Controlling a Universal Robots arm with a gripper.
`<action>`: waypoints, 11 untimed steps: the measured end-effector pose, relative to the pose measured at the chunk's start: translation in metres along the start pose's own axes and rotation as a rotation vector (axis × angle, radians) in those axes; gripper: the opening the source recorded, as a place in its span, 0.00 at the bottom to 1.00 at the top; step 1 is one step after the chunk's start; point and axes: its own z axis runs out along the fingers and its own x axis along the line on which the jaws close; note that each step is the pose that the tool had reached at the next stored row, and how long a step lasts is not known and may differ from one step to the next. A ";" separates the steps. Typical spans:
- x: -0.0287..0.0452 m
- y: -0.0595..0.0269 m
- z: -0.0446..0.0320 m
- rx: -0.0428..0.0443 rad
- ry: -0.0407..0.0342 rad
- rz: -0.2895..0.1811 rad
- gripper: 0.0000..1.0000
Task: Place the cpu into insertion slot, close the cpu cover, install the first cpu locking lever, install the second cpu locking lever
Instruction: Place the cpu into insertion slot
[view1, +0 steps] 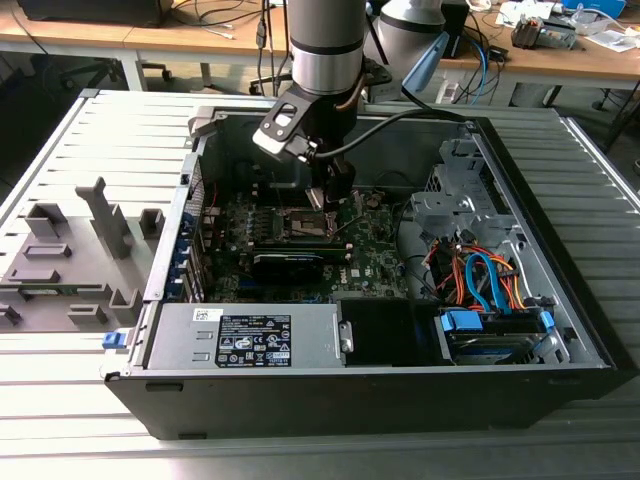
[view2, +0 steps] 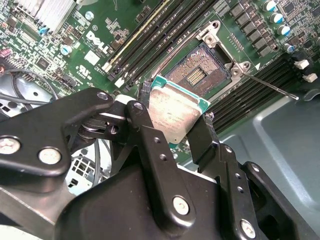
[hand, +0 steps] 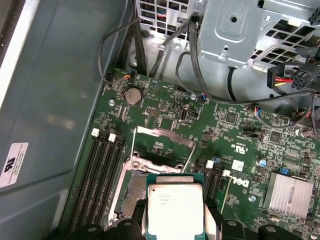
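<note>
The tool (view2: 176, 106) pinches the cpu (view2: 172, 117) by two opposite edges, held near the open insertion slot (view2: 197, 75), not seated.

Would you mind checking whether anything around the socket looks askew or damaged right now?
Nothing stands out: the gripper holds the cpu just off the open insertion slot, the cpu cover is raised, and no damage shows.
</note>
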 end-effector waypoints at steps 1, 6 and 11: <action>0.0000 0.0000 0.0000 0.0001 -0.0002 0.001 0.54; 0.0000 0.0000 0.0000 0.0005 -0.0016 0.011 0.54; 0.0000 0.0000 0.0000 0.0010 -0.0029 0.021 0.54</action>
